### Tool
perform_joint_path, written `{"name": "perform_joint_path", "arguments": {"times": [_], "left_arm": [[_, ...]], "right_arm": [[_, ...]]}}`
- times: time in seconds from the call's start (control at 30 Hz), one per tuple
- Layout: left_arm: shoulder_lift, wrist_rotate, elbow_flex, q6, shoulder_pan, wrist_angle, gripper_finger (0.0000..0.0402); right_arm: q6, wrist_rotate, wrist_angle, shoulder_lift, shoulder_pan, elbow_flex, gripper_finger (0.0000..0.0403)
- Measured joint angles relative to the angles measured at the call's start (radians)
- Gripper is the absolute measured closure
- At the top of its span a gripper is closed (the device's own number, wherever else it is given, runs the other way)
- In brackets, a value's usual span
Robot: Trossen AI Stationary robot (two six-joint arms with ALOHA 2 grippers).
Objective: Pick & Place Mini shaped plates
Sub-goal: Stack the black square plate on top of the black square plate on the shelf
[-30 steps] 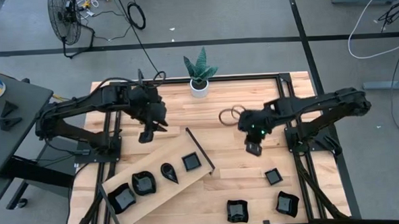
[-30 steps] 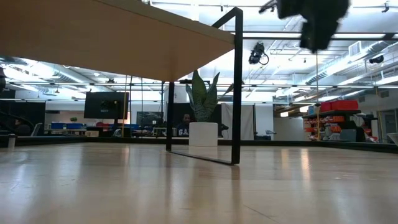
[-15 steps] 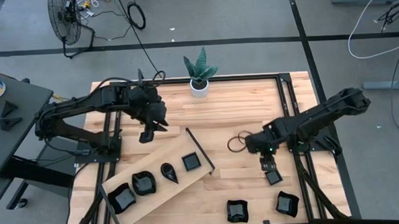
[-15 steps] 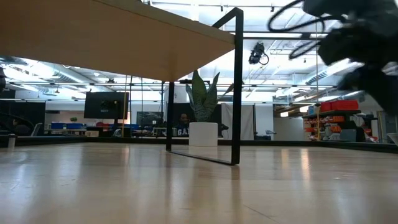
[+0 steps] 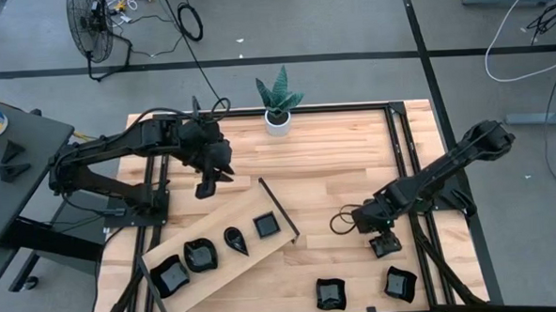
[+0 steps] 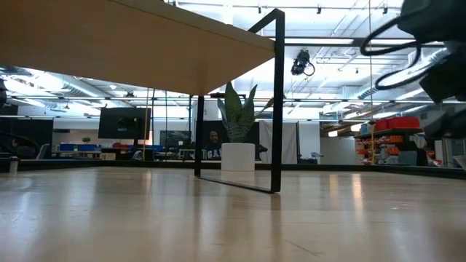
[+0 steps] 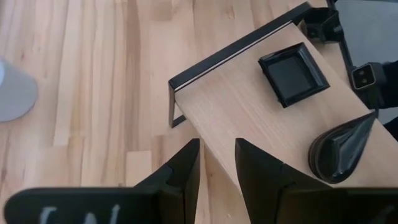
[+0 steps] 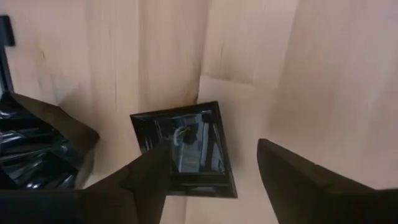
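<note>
Several glossy black mini shaped plates lie on a raised wooden board (image 5: 183, 245), among them a square one (image 5: 266, 225) and a teardrop one (image 5: 235, 239). Three more rest flat on the table: a small square plate (image 5: 386, 246), (image 8: 183, 149) and two wavy ones (image 5: 330, 293), (image 5: 399, 283). My right gripper (image 5: 379, 236), (image 8: 211, 149) is open, low over the small square plate, one finger (image 8: 146, 180) over its edge and the other (image 8: 298, 180) beside it. My left gripper (image 5: 207, 185), (image 7: 217, 162) hovers past the board's far end, slightly open with nothing between its fingers. My right gripper points down over the small square plate, which lies flat on the table. One finger covers the plate's edge (image 8: 163, 155) in the wrist view. I cannot tell whether it touches the plate.
A white pot with a green plant (image 5: 278, 107) stands at the table's far edge. The board's black leg frame (image 6: 278, 102) rises near the table's middle. Black rails (image 5: 423, 253) run along the table's right side, next to my right arm. Bare wood lies between the board and the right gripper.
My right gripper has swung from the table's middle toward the near right and gone down, ending over the small square plate. The plates have stayed where they were.
</note>
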Motion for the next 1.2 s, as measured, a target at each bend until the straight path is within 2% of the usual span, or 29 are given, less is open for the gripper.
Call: {"name": "perform_joint_path", "arguments": {"times": [0.2,0.5,1.2], "left_arm": [[0.000,-0.032,0.000,0.000,0.000,0.000,0.0296],[0.000,-0.049,0.000,0.000,0.000,-0.001,0.0296],[0.000,-0.049,0.001,-0.002,0.000,-0.004,0.0296]], "right_arm": [[0.077,-0.001,0.064,0.000,0.026,-0.056,0.0173],[0.077,-0.001,0.115,0.000,0.073,-0.069,0.0195],[0.088,0.008,0.153,0.000,0.080,-0.069,0.0357]]}}
